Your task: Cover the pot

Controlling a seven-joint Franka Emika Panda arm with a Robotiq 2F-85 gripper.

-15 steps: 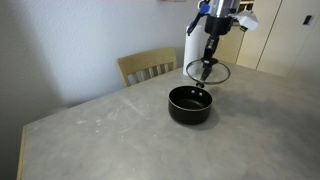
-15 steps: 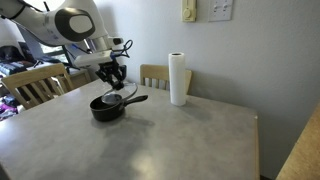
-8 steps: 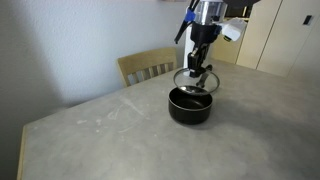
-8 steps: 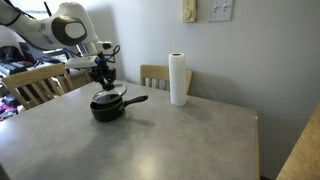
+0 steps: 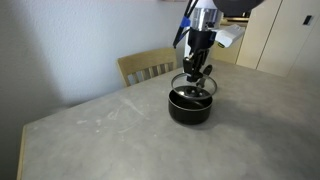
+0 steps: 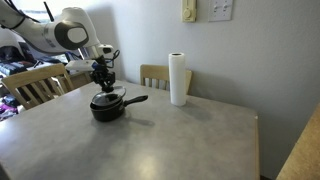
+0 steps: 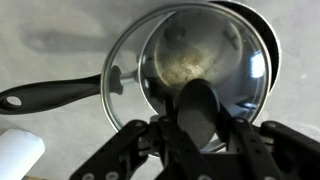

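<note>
The small black pot stands on the grey table, its long handle pointing toward the paper towel roll. My gripper is shut on the knob of the round glass lid and holds it just above the pot's rim, slightly tilted. It also shows in the other exterior view, gripper over pot. In the wrist view the lid nearly overlaps the pot, offset a little; the knob sits between my fingers and the handle runs left.
A paper towel roll stands upright behind the pot. Wooden chairs stand at the table's far edge and at its side. Wooden cabinets are behind the arm. The table stretches wide around the pot.
My gripper has carried the lid from beside and above the pot down over it. The lid now hangs just over the rim. The pot has not moved.
</note>
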